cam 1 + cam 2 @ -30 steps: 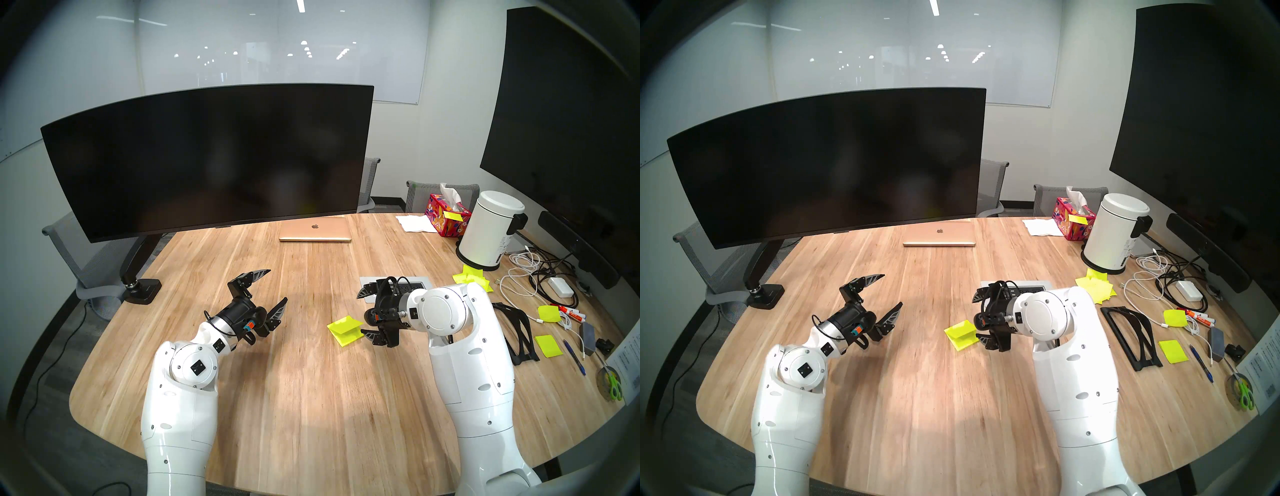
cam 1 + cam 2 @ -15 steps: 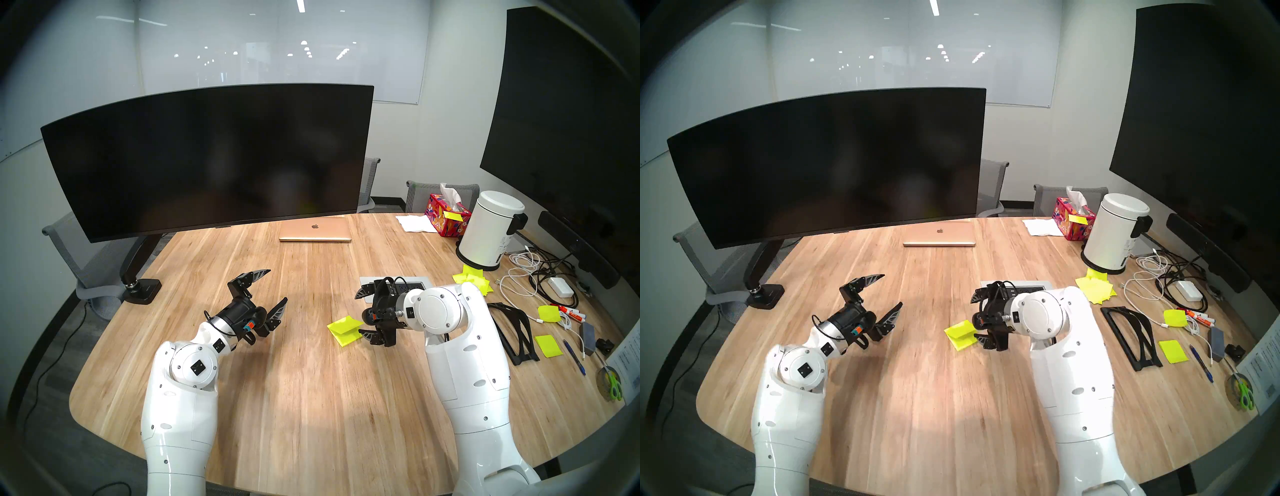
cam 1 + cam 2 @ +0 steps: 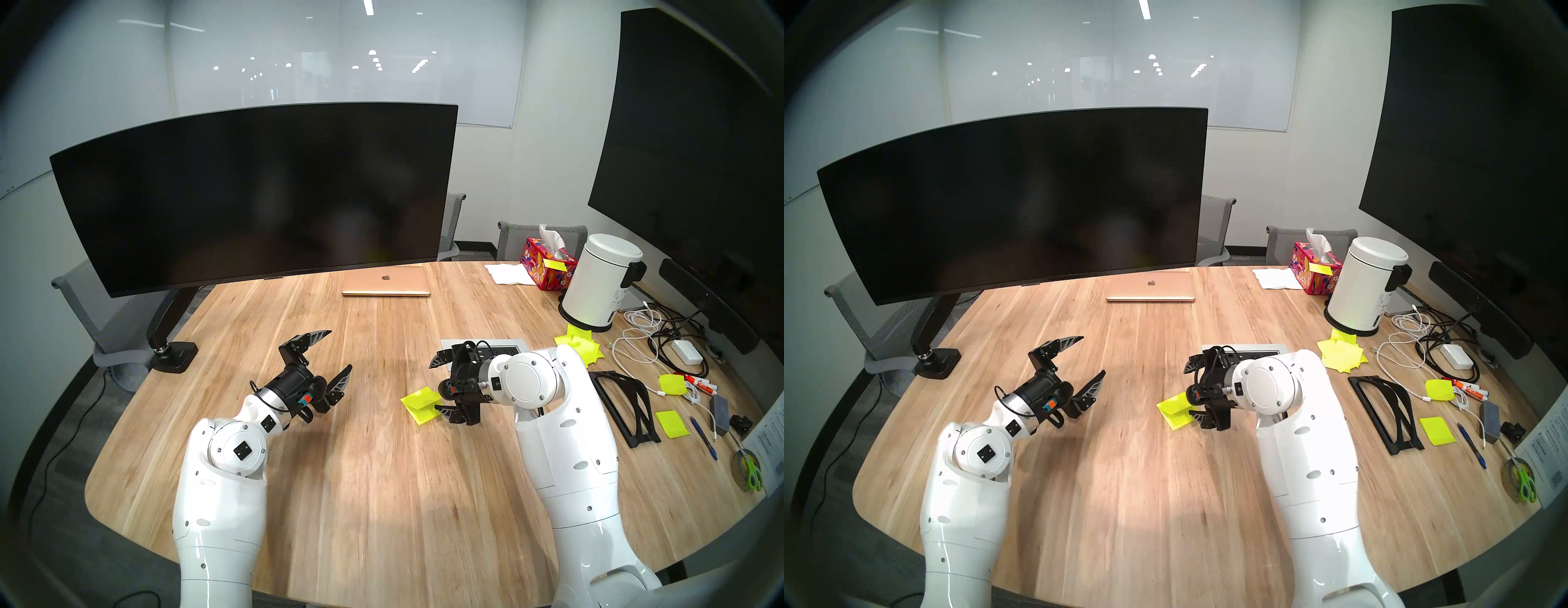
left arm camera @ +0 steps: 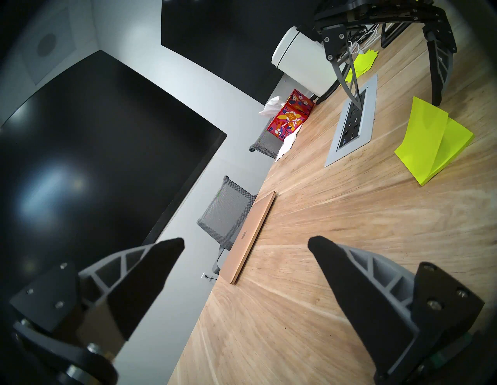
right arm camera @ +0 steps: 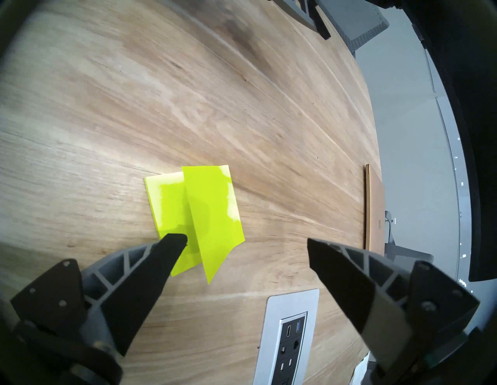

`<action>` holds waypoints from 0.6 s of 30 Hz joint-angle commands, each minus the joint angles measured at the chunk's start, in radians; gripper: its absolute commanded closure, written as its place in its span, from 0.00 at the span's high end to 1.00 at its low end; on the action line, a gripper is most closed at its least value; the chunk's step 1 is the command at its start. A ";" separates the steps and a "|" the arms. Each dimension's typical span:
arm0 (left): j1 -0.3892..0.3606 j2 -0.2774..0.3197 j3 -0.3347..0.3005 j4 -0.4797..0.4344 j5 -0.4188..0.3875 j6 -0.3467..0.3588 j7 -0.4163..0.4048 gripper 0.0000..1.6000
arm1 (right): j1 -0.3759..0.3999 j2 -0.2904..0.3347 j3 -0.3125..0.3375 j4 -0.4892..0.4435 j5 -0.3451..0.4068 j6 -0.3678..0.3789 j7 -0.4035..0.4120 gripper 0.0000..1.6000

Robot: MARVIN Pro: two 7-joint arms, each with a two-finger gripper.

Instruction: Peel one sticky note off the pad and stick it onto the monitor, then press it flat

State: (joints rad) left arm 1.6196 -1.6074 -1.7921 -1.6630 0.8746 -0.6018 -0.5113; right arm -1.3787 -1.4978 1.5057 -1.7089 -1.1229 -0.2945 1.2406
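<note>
Just right of centre in the head view, the small square neon yellow-green pad (image 3: 418, 408) lies on the pale wooden tabletop (image 3: 382, 467), its paper-thin top sheet, the sticky note (image 5: 213, 215), already curled up along one side while its other edge stays stuck to the stack. The right gripper (image 5: 246, 242) hangs just over it with its jaws spread wide, one fingertip above the pad's near corner, nothing pinched. The step in hand looks like the approach for the peel. Next it likely needs to lower and close on the lifted flap alone, then pull away gently so the pad stays down. Left of centre, the left gripper (image 3: 339, 352) hovers spread and empty. The wide curved black monitor (image 3: 254, 195) fills the upper left, bare of any note.
</note>
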 commanded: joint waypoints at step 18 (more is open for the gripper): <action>-0.002 0.001 -0.001 -0.015 0.001 -0.002 0.003 1.00 | 0.047 -0.019 -0.010 0.041 -0.008 -0.011 -0.020 1.00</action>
State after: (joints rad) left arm 1.6196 -1.6076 -1.7922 -1.6630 0.8746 -0.6020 -0.5113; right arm -1.3582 -1.5060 1.4993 -1.6644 -1.1347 -0.3054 1.2264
